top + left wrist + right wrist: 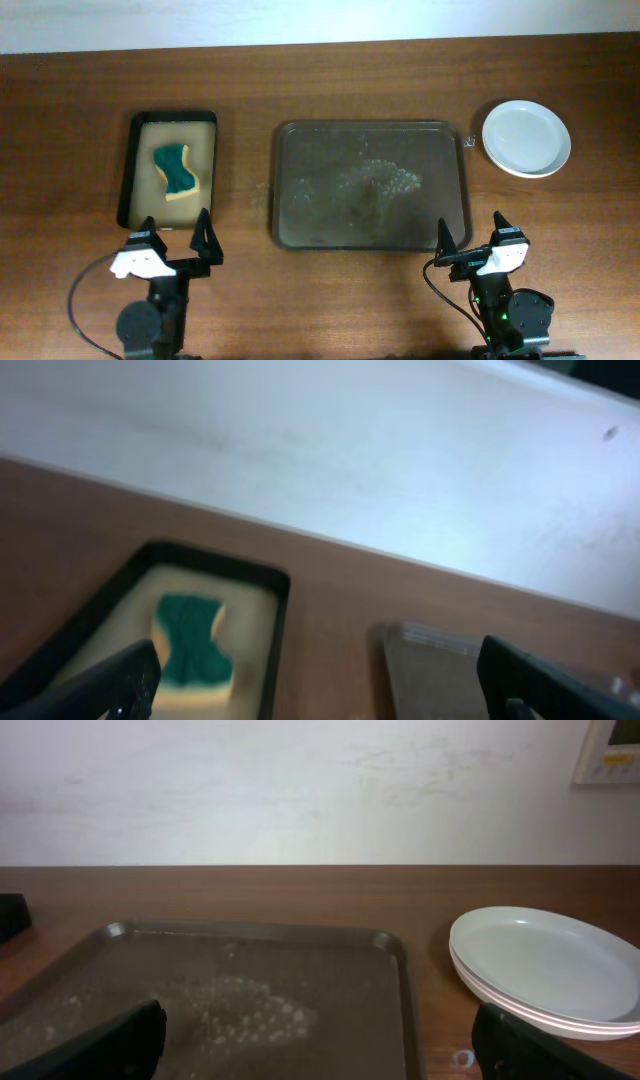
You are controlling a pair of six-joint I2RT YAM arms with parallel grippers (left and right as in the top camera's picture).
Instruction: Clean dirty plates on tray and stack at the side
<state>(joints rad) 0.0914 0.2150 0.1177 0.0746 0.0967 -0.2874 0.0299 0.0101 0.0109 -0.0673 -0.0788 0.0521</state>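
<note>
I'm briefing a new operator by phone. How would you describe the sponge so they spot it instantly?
Left of the large dark tray mid-table sits a smaller black tray lined in tan. The sponge lies inside: green over yellow, pinched at the waist, the only thing in it.

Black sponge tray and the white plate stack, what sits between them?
The large brown tray, with bubbly residue on it, as the overhead view shows.
</note>
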